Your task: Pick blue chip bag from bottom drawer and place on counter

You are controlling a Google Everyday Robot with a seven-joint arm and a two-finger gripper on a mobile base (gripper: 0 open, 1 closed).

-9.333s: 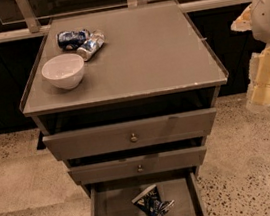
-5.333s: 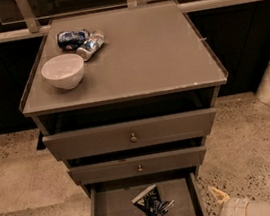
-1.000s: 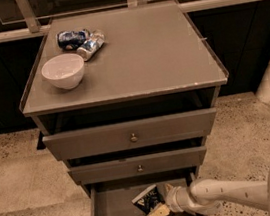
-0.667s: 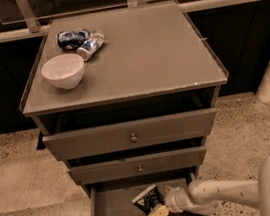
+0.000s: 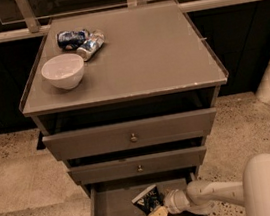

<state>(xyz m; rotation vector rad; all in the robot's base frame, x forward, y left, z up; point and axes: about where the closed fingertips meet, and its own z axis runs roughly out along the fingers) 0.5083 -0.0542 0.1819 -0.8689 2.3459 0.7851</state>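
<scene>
Claw (image 5: 158,212) has reached into the bottom drawer (image 5: 110,212), below the worktop (image 5: 158,61) front edge, and sits against the blue chip bag (image 5: 146,198). Can't tell if it's clamped yet; bag hasn't budged, so no lift.

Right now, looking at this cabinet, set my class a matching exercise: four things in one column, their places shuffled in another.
Things
1 white bowl
2 blue chip bag
3 two cans
4 gripper

Places
A back left of the counter
B reaching into the bottom drawer from the right, beside the bag
C left of the counter, nearer the front
D lying crumpled on the drawer floor

Pairs: 1-C, 2-D, 3-A, 4-B
</scene>
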